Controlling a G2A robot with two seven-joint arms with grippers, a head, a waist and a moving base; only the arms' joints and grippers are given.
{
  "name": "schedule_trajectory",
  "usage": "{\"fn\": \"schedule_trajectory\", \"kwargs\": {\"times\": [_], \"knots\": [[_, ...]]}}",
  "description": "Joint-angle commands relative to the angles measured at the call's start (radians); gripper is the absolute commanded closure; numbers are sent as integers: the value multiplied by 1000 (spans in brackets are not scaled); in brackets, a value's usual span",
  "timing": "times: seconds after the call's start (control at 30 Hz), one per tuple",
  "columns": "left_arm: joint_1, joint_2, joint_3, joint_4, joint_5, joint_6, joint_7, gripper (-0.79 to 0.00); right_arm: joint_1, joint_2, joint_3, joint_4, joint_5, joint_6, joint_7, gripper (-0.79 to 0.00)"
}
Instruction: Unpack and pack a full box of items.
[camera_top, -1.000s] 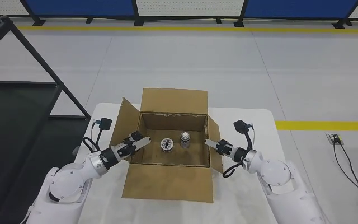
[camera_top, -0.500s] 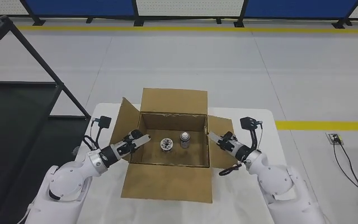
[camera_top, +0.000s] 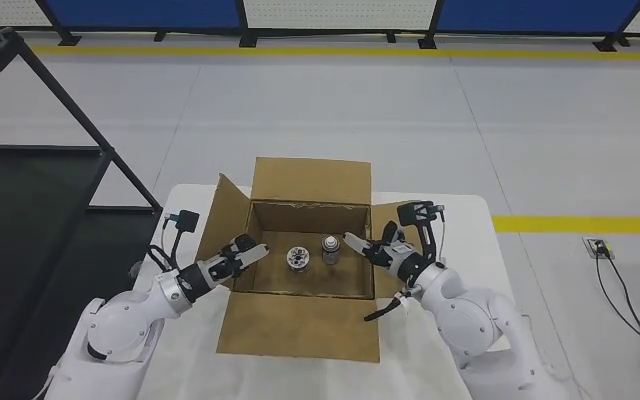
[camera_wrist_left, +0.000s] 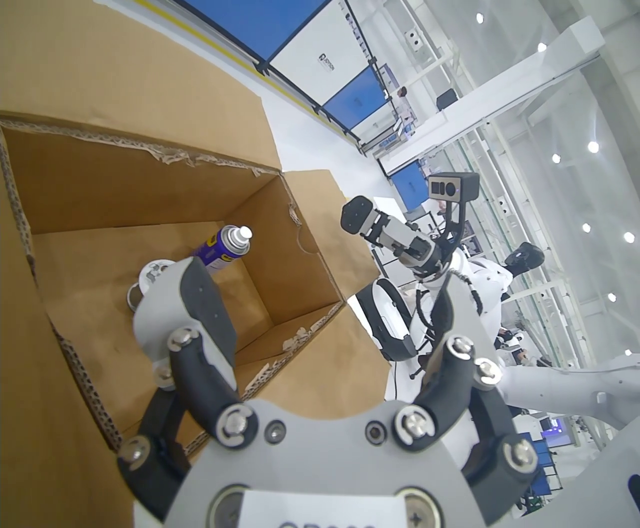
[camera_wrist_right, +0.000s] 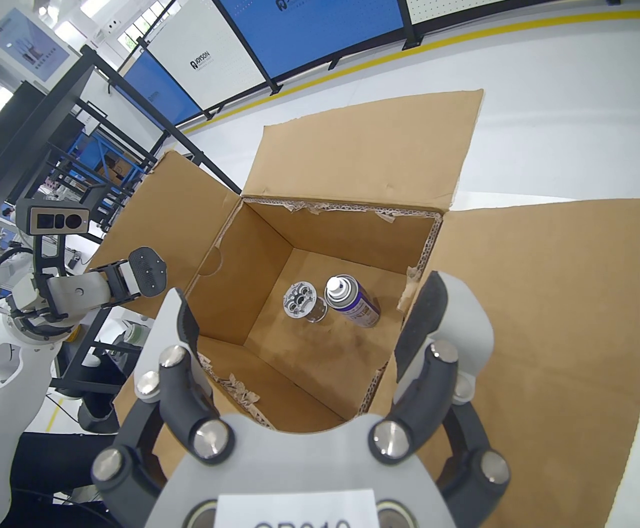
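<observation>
Two grippers are up at the carton, and neither holds anything. The right gripper (camera_top: 357, 244) hangs just inside the right-hand wall, its fingers spread wide and touching no cardboard that I can see. Facing it, the left gripper (camera_top: 252, 250) sits at the rim of the opposite wall, also parted and empty.

Below and between them, on the floor of the one box (camera_top: 310, 205), there are two items. One spray can (camera_top: 330, 248) stands on its base with a white nozzle and blue body, and it is the nearer one to the right gripper. One round part (camera_top: 297, 258), white on top with holes and shiny sides, sits just beside the can on the left gripper's side.

All four flaps (camera_top: 310, 178) are folded open. The box rests on one white table (camera_top: 470, 215).
</observation>
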Motion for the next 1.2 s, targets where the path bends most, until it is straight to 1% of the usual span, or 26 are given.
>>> {"fn": "schedule_trajectory", "kwargs": {"times": [0.0, 0.23, 0.4, 0.47, 0.57, 0.7, 0.83, 0.93, 1.17], "knots": [[0, 0, 0, 0, 0, 0, 0, -785, 0, 0, 0, 0, 0, 0, 0, -785], [0, 0, 0, 0, 0, 0, 0, -785, 0, 0, 0, 0, 0, 0, 0, -785], [14, -2, -11, 7, -38, 38, 67, -785, -1, 0, -2, -1, -4, -2, -2, -785], [14, -1, -17, 12, -48, 42, 71, -785, 12, 1, -39, -7, -103, -13, 21, -785], [18, 1, -25, 16, -64, 51, 79, -785, 69, -5, -110, 8, -204, -19, 75, -785], [27, 2, -37, 22, -81, 57, 92, -785, 166, -20, -202, 70, -282, -40, 152, -785], [38, 4, -45, 23, -94, 53, 98, -785, 270, -42, -290, 163, -334, -51, 224, -785], [46, 6, -50, 19, -98, 47, 99, -785, 344, -63, -354, 244, -354, -55, 269, -785], [57, 10, -63, 18, -113, 35, 100, -785, 466, -116, -448, 443, -350, -20, 304, -785]]}}
